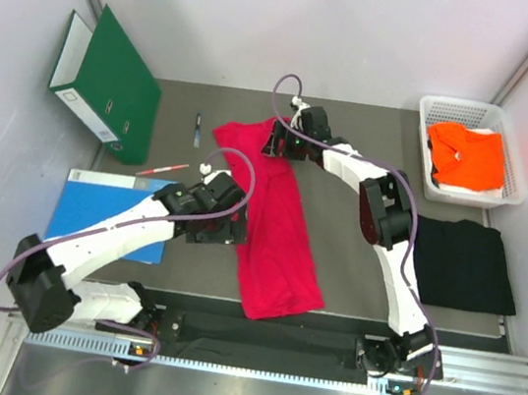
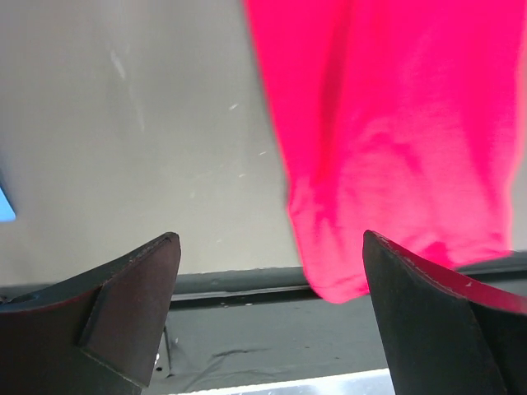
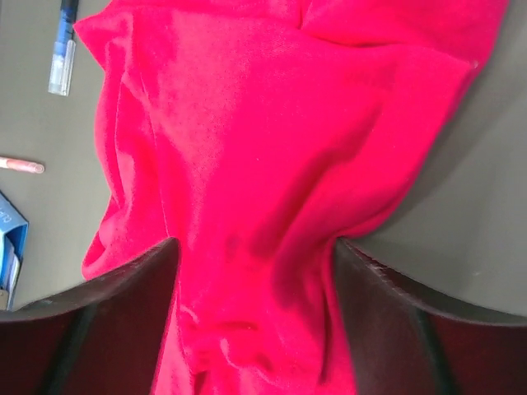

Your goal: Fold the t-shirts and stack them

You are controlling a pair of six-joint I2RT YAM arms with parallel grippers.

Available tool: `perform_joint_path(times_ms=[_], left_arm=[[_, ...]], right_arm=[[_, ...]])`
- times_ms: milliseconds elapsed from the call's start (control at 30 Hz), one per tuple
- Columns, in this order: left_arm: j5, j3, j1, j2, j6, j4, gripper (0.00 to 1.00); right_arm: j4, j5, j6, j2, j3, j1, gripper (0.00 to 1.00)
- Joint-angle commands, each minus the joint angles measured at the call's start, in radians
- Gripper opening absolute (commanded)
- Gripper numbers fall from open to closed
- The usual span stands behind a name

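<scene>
The crimson red t-shirt (image 1: 279, 230) lies as a long strip down the middle of the grey table. My left gripper (image 1: 225, 226) hovers open at the shirt's left edge. In the left wrist view this gripper (image 2: 270, 247) has nothing between its fingers, and the red cloth (image 2: 395, 140) is up to the right. My right gripper (image 1: 277, 145) is over the shirt's far end. Its fingers (image 3: 132, 280) stand wide apart with bunched red cloth (image 3: 255, 189) filling the gap. A black t-shirt (image 1: 461, 262) lies folded at the right. The orange t-shirt (image 1: 467, 153) sits in a basket.
The white basket (image 1: 476, 108) stands at the back right. A green binder (image 1: 112, 85) leans at the back left, and a flat blue sheet (image 1: 94, 207) lies under the left arm. A blue pen (image 1: 197, 130) and a red pen (image 1: 162, 170) lie left of the shirt.
</scene>
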Motion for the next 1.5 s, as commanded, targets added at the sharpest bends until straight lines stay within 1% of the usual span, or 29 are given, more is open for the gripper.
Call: perform_joint_path(times_ms=[0, 67, 100, 200, 333, 500, 600, 700, 800, 833, 900, 933, 967, 1000, 1033, 1067, 1100, 1133, 1167, 1200, 1233, 1267, 1300, 1367, 1400, 1467], left_arm=[[-0.037, 0.072, 0.001, -0.090, 0.044, -0.007, 0.96], [-0.038, 0.078, 0.001, -0.122, 0.049, 0.000, 0.97], [-0.038, 0.078, 0.001, -0.130, 0.052, 0.010, 0.97], [-0.038, 0.070, 0.001, -0.164, 0.055, 0.025, 0.98], [-0.037, 0.049, 0.001, -0.188, 0.057, 0.049, 0.98], [-0.009, 0.010, 0.001, -0.170, 0.058, 0.083, 0.98], [0.034, -0.005, 0.001, -0.132, 0.069, 0.109, 0.98], [0.064, -0.013, 0.001, -0.081, 0.069, 0.128, 0.98], [0.075, -0.016, 0.001, -0.037, 0.071, 0.145, 0.98], [0.077, -0.017, 0.001, -0.030, 0.071, 0.152, 0.98], [0.080, -0.022, 0.001, -0.020, 0.075, 0.163, 0.98], [0.080, -0.023, 0.001, -0.017, 0.075, 0.168, 0.98], [0.080, -0.028, 0.001, -0.015, 0.075, 0.171, 0.98], [0.081, -0.033, 0.001, -0.012, 0.071, 0.181, 0.98], [0.080, -0.039, 0.001, -0.010, 0.069, 0.189, 0.98], [0.081, -0.057, 0.001, -0.012, 0.066, 0.201, 0.98], [0.071, -0.069, 0.001, -0.015, 0.063, 0.217, 0.98], [0.066, -0.083, 0.001, -0.017, 0.061, 0.258, 0.98], [0.063, -0.114, 0.001, -0.018, 0.060, 0.284, 0.98], [0.067, -0.129, 0.001, -0.012, 0.058, 0.312, 0.98], [0.069, -0.158, 0.002, -0.007, 0.055, 0.376, 0.98], [0.077, -0.171, 0.002, 0.002, 0.051, 0.407, 0.97], [0.083, -0.183, 0.001, 0.026, 0.043, 0.442, 0.97], [0.095, -0.212, 0.002, 0.061, 0.025, 0.531, 0.94], [0.103, -0.220, 0.002, 0.106, 0.015, 0.554, 0.93], [0.123, -0.238, 0.002, 0.152, -0.004, 0.630, 0.88]], right_arm=[[-0.054, 0.042, 0.008, 0.036, 0.047, 0.012, 0.60], [-0.051, 0.057, 0.002, 0.041, 0.049, 0.013, 0.44], [-0.053, 0.068, -0.001, 0.041, 0.049, 0.010, 0.28], [-0.060, 0.122, -0.018, 0.038, 0.046, 0.009, 0.06], [-0.056, 0.211, -0.033, 0.009, 0.018, -0.010, 0.01], [-0.042, 0.263, -0.016, -0.027, -0.032, -0.086, 0.00], [-0.037, 0.280, -0.013, -0.036, -0.034, -0.135, 0.00], [-0.045, 0.295, -0.024, -0.024, 0.007, -0.171, 0.00], [-0.098, 0.323, -0.059, 0.031, 0.128, -0.188, 0.00], [-0.138, 0.327, -0.085, 0.051, 0.218, -0.189, 0.01], [-0.174, 0.362, -0.107, 0.091, 0.294, -0.191, 0.03], [-0.181, 0.367, -0.119, 0.090, 0.317, -0.191, 0.07], [-0.171, 0.367, -0.127, 0.081, 0.305, -0.195, 0.23], [-0.160, 0.373, -0.128, 0.030, 0.276, -0.197, 0.32], [-0.133, 0.369, -0.127, -0.007, 0.171, -0.197, 0.39], [-0.070, 0.367, -0.128, -0.052, 0.097, -0.197, 0.57], [-0.032, 0.369, -0.127, -0.153, 0.019, -0.197, 0.64], [0.005, 0.370, -0.116, -0.207, -0.146, -0.197, 0.72], [0.057, 0.375, -0.112, -0.259, -0.227, -0.197, 0.87], [0.071, 0.381, -0.105, -0.357, -0.300, -0.197, 0.92], [0.079, 0.381, -0.092, -0.407, -0.433, -0.197, 0.95], [0.085, 0.389, -0.081, -0.454, -0.498, -0.197, 1.00], [0.085, 0.381, -0.064, -0.543, -0.620, -0.199, 1.00], [0.093, 0.364, -0.023, -0.632, -0.741, -0.199, 1.00], [0.108, 0.329, -0.001, -0.713, -0.854, -0.199, 1.00], [0.113, 0.282, 0.057, -0.784, -0.949, -0.199, 1.00]])
